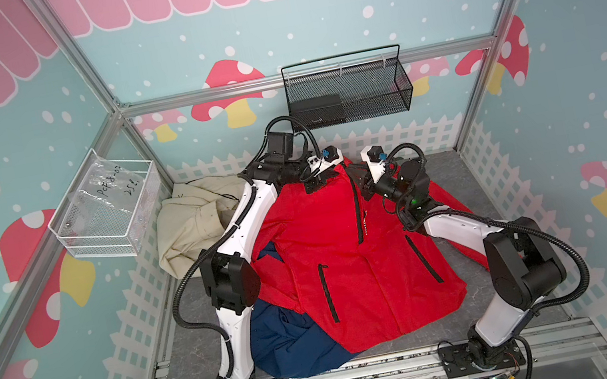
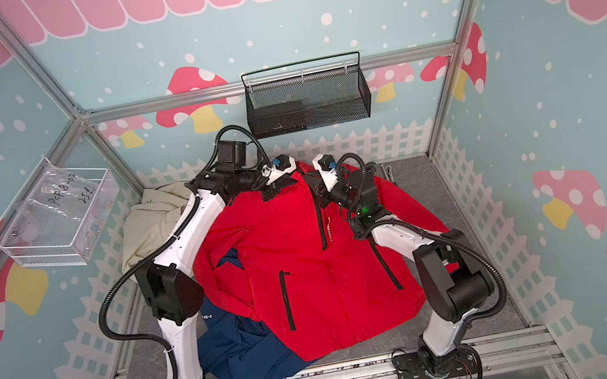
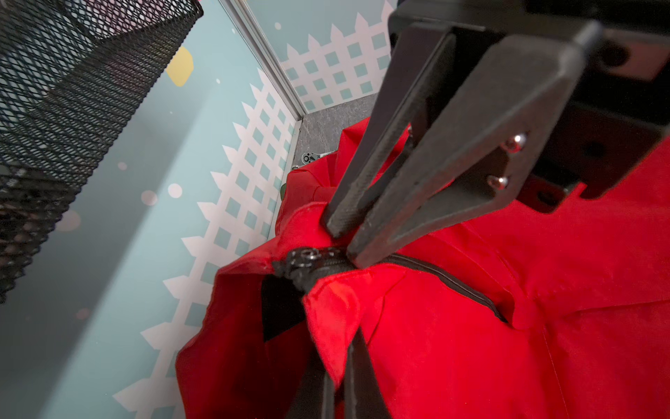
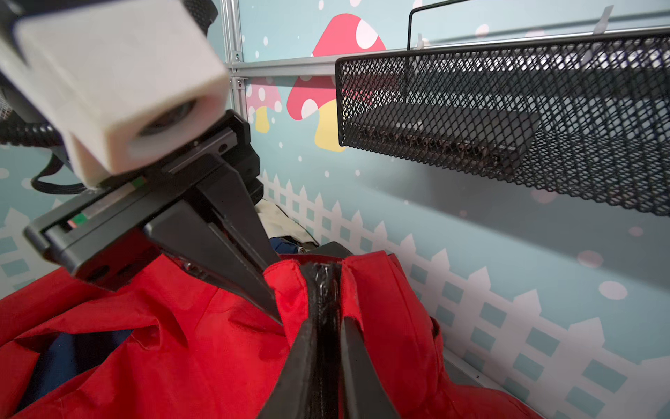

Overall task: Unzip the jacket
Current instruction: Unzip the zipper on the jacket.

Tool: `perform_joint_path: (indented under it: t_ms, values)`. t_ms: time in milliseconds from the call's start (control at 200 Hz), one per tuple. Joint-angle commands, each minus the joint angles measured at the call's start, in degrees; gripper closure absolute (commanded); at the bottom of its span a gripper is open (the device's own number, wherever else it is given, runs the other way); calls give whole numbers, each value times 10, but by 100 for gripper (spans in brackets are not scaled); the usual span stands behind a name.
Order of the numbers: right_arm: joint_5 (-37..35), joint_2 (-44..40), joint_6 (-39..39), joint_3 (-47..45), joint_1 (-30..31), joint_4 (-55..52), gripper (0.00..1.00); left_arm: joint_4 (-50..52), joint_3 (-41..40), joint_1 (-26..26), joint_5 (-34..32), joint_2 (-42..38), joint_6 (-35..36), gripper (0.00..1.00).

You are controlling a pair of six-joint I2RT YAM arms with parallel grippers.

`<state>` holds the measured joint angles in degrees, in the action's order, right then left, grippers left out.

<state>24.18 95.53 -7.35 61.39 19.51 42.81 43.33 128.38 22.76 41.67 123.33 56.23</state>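
Observation:
The red jacket [image 1: 331,261] [image 2: 296,251] lies spread front-up on the grey table, collar at the far end, and its black front zipper [image 1: 357,210] runs down from the collar. My left gripper [image 1: 313,185] [image 3: 339,352] is shut on a fold of red collar fabric just beside the zipper. My right gripper [image 1: 355,179] [image 4: 328,323] is at the collar top, with its fingers part open around the black zipper strip. The zipper slider [image 3: 308,258] [image 4: 326,279] sits at the collar's top edge, right by the right fingertips [image 3: 340,235].
A beige garment [image 1: 193,222] is bunched at the far left and a blue one [image 1: 296,348] lies under the jacket's near left. A black mesh basket [image 1: 347,90] hangs on the back wall just above both grippers. A white wire basket [image 1: 107,212] hangs on the left wall.

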Motion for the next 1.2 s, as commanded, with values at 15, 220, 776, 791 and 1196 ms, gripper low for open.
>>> perform_joint_path:
  t_ms: [15, 220, 776, 791, 1196]
  values:
    - [-24, 3, 25, 17, 3, -27, 84, 13, 9, 20, 10, -25, 20, 100]
    - [-52, 10, 45, 42, 4, -75, 85, 21, 9, 26, 8, -26, 27, 100]
    - [-57, 12, 149, 30, 12, -109, 81, 22, 21, 26, -4, -23, 23, 100]
    - [-55, 12, 153, 29, 12, -109, 82, 22, 21, 26, -4, -24, 23, 100]
    - [-28, 12, 197, 3, 12, -57, 89, 25, 19, 25, 6, -23, 25, 100]
